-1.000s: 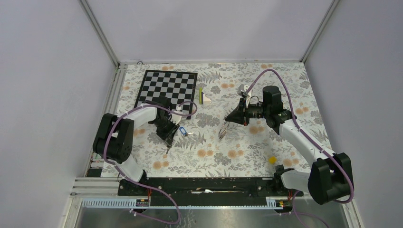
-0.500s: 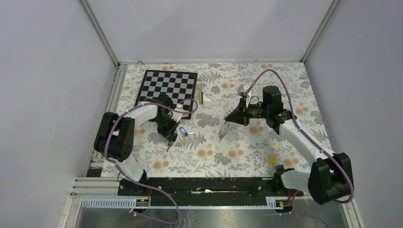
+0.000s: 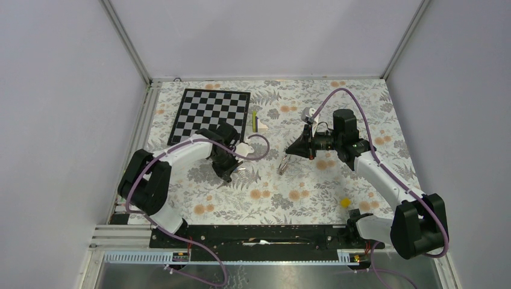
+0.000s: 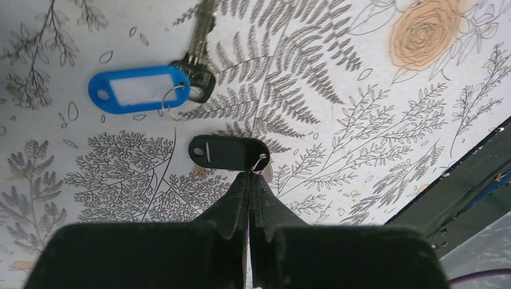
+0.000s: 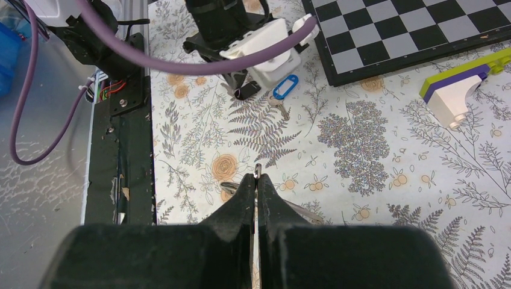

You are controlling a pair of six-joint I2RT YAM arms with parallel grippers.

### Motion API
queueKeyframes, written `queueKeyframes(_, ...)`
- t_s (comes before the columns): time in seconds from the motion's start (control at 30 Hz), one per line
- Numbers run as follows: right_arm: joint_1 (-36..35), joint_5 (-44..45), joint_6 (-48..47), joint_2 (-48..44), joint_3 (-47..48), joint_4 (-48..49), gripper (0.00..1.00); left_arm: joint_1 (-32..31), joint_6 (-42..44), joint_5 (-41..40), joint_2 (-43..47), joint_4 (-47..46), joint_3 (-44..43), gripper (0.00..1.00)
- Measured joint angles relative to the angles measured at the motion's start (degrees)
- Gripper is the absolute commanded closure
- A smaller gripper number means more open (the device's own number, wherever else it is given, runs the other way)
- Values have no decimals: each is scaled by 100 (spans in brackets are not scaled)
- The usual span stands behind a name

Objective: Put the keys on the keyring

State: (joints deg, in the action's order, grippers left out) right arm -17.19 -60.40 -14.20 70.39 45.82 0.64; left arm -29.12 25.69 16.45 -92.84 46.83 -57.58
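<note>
Left gripper (image 4: pixel 249 179), lower centre of its wrist view, pinched shut on the black key (image 4: pixel 229 152); right gripper (image 5: pixel 255 180) clamped on the keyring (image 3: pixel 282 164), mid-frame overhead; blue key (image 4: pixel 140 89) loose at upper left; judged: neither key threaded yet.

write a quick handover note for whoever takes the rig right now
Left fingers: shut, pinching the black key at its small ring end, low over the table.
Right fingers: shut on the keyring, held up above the table.
Blue key: lying loose beside the black key.
Done: no key on the keyring yet.
Left: thread both keys on.
</note>
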Motion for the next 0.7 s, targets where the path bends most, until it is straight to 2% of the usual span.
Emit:
queueKeyframes(0.1, 0, 0, 0, 0, -2, 0, 100, -267, 39, -164, 122, -46, 9, 99)
queueKeyframes(0.3, 0, 31, -20, 0, -7, 0, 100, -669, 114, -463, 181, -234, 280, 88)
queueKeyframes(0.7, 0, 103, -61, 0, -15, 0, 100, -802, 133, -483, 221, -326, 422, 74)
